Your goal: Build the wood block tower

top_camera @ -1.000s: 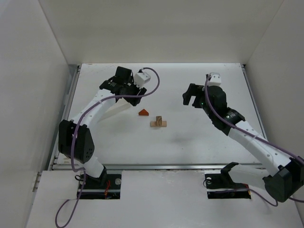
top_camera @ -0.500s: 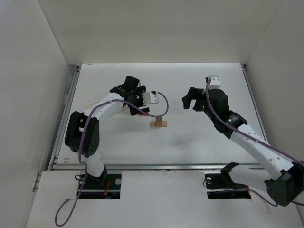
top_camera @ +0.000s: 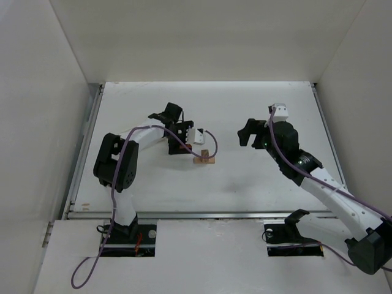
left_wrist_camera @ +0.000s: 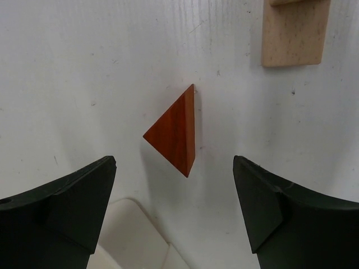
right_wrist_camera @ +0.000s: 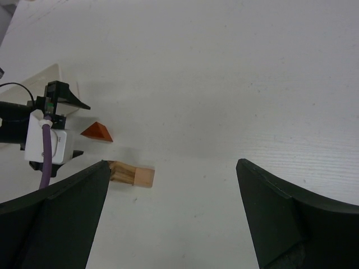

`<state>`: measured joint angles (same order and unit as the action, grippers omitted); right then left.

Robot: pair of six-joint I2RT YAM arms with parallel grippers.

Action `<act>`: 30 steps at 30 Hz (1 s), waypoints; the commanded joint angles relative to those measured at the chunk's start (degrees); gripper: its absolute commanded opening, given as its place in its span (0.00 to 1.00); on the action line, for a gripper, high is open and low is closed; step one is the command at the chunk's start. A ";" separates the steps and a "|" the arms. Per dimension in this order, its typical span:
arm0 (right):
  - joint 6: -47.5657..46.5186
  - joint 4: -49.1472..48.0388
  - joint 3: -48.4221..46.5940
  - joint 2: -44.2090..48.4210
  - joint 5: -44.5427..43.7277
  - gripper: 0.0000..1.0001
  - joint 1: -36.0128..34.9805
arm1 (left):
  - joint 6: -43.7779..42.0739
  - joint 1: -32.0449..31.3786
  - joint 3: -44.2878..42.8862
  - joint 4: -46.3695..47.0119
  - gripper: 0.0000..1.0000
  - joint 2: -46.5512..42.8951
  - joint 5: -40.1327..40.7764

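The reddish-brown roof-shaped block [left_wrist_camera: 175,131] lies on the white table, just ahead of my left gripper [left_wrist_camera: 175,196]. That gripper is open and empty, with its fingers [left_wrist_camera: 67,207] either side of the block's line and not touching it. In the top view my left gripper [top_camera: 181,147] covers this block. The pale tan blocks [top_camera: 204,158] lie just to its right, one small piece standing on a flat bar; the left wrist view shows one bar end [left_wrist_camera: 295,33]. My right gripper [top_camera: 248,136] is open and empty, hovering to the right of the blocks [right_wrist_camera: 132,174].
A corner of the long white plastic tray [left_wrist_camera: 129,235] lies under my left gripper, also showing in the right wrist view [right_wrist_camera: 45,75]. White walls enclose the table on three sides.
My left gripper has come down and now sits over the roof-shaped block. My right gripper has shifted slightly nearer. The blocks have not moved.
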<state>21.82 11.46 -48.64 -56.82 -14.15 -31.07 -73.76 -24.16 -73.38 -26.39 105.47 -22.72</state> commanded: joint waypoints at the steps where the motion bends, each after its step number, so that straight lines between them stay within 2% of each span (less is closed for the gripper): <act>1: -0.47 -2.50 0.74 0.92 -0.09 1.00 0.40 | -2.01 0.34 -2.99 -0.50 0.84 1.57 -2.41; 9: -1.52 -3.03 1.27 0.92 -0.09 1.00 0.40 | -0.34 -0.26 -5.72 -0.41 0.84 4.91 -2.94; 19: -2.05 -3.03 1.27 0.92 -0.61 1.00 0.40 | 2.02 -0.80 -6.24 -0.41 0.72 6.58 -2.24; 24: -2.05 -3.03 1.27 0.39 -0.61 1.00 0.40 | 5.47 -0.80 -8.70 -0.41 0.58 7.82 -2.77; 26: -2.05 -3.03 1.27 0.39 -0.61 1.00 0.40 | 5.47 -0.80 -8.71 -0.41 0.57 7.82 -2.77; 30: -2.05 -3.03 1.27 0.92 -0.61 1.00 0.40 | 5.47 -0.80 -8.18 -0.41 0.47 7.82 -2.77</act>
<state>20.34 11.11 -47.03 -56.75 -14.17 -31.07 -68.71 -24.75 -79.88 -25.52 113.62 -23.44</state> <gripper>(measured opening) 0.999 0.482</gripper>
